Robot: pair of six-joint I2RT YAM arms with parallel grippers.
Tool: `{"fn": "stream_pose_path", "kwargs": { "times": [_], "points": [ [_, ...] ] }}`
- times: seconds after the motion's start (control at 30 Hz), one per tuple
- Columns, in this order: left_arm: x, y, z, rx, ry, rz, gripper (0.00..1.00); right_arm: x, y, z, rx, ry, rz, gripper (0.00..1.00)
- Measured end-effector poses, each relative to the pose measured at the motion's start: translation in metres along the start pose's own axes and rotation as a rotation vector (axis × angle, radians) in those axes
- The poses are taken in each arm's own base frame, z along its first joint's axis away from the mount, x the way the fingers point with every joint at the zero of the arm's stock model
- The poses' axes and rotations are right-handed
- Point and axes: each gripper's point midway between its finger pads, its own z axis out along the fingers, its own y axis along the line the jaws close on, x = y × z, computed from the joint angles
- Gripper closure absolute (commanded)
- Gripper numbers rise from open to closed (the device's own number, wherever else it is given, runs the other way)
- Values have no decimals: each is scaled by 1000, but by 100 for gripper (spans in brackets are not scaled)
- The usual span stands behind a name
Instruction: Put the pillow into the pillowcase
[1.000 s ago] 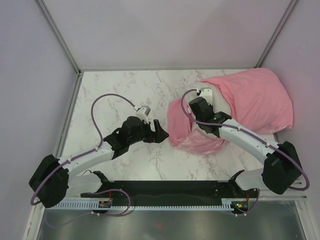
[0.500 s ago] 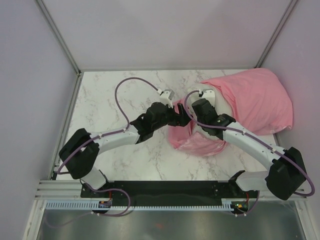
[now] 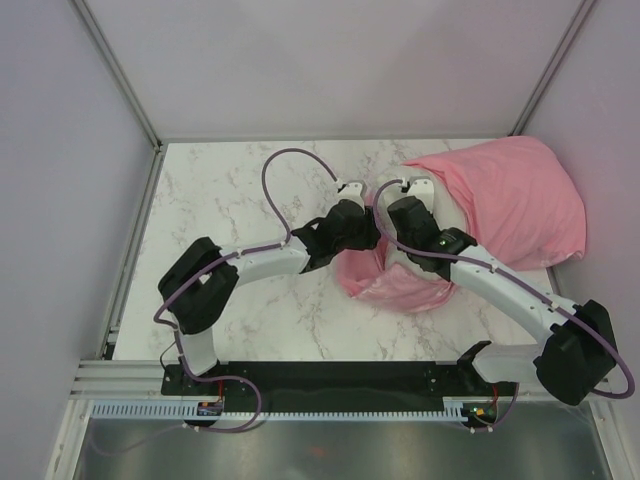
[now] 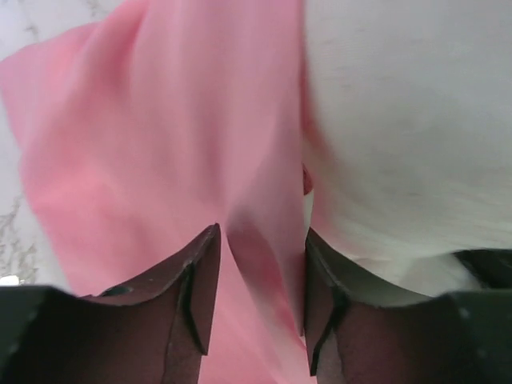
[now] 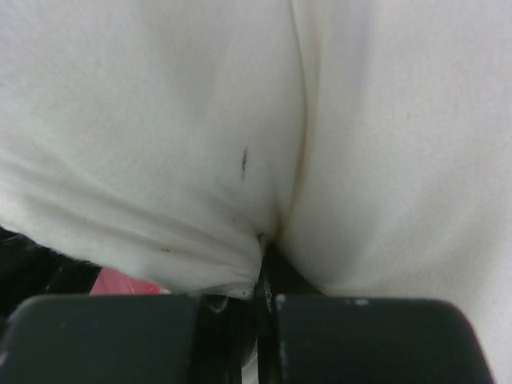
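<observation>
The pink satin pillowcase (image 3: 520, 200) lies bunched at the table's right, its loose open end (image 3: 365, 275) hanging toward the middle. The white pillow (image 3: 447, 205) shows at that opening, partly inside the case. My right gripper (image 3: 398, 222) is shut on a pinch of the pillow (image 5: 160, 120), with white cloth filling the right wrist view around the jaws (image 5: 260, 272). My left gripper (image 3: 368, 226) sits at the case's edge. Its jaws (image 4: 260, 280) stand apart with a fold of the pillowcase (image 4: 160, 144) between them, leaning on the right finger (image 4: 320, 296). The pillow (image 4: 400, 120) lies just beyond.
Marble table top (image 3: 230, 190) stretches left of the fabric. Pale walls with metal corner posts (image 3: 115, 70) enclose the back and sides. Both arms meet closely over the pillowcase's opening, and the left arm's purple cable (image 3: 290, 165) loops above the table.
My left arm has swung right from the table's middle to the pillowcase's edge, and its jaws have narrowed around a pink fold. The right gripper has kept its hold on the pillow.
</observation>
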Motion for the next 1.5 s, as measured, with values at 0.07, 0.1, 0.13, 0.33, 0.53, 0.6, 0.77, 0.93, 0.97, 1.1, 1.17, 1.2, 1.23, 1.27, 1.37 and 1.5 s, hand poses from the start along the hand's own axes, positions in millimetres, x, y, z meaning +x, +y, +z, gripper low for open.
{"fn": "stream_pose_path", "kwargs": {
  "times": [0.07, 0.1, 0.13, 0.33, 0.53, 0.6, 0.77, 0.93, 0.97, 1.1, 1.17, 1.2, 1.23, 1.27, 1.37, 1.5],
  "points": [
    [4, 8, 2, -41, 14, 6, 57, -1, 0, 0, -2, -1, 4, 100],
    [6, 12, 4, -63, 23, 11, 60, -2, -1, -1, -4, -2, 7, 100],
    [7, 14, 6, -82, 34, 16, 69, -3, -2, -2, -5, -5, 12, 100],
    [-14, 26, 11, -216, 23, 86, 98, -17, -7, -13, -17, -45, 47, 100],
    [-25, 58, -18, -312, 19, 108, 98, -17, -7, -11, -13, -43, 69, 100],
    [-34, 64, -32, -324, 8, 99, 98, -15, -5, -9, -11, -38, 74, 100],
    [-63, 57, -67, -280, -48, 72, 98, -5, 1, -1, -31, -21, 79, 83],
    [-78, 38, -84, -199, -73, 68, 98, 1, 15, -7, -133, -2, 71, 29],
    [-78, 37, -84, -196, -71, 69, 98, -3, 18, -13, -169, -10, 71, 28],
    [-75, 40, -84, -200, -62, 71, 98, -29, 25, -47, -300, -68, 90, 32],
    [-74, 43, -83, -206, -61, 70, 98, -56, 28, -68, -357, -122, 106, 37],
    [-74, 45, -82, -211, -58, 69, 98, -70, 29, -76, -376, -150, 116, 38],
    [-72, 47, -82, -217, -53, 69, 98, -87, 30, -87, -399, -184, 124, 40],
    [-70, 50, -82, -223, -48, 70, 98, -104, 31, -95, -416, -218, 130, 42],
    [-66, 57, -82, -239, -36, 70, 98, -143, 34, -114, -447, -296, 147, 49],
    [-62, 62, -83, -251, -29, 71, 98, -174, 56, -113, -504, -332, 141, 60]
  ]
}}
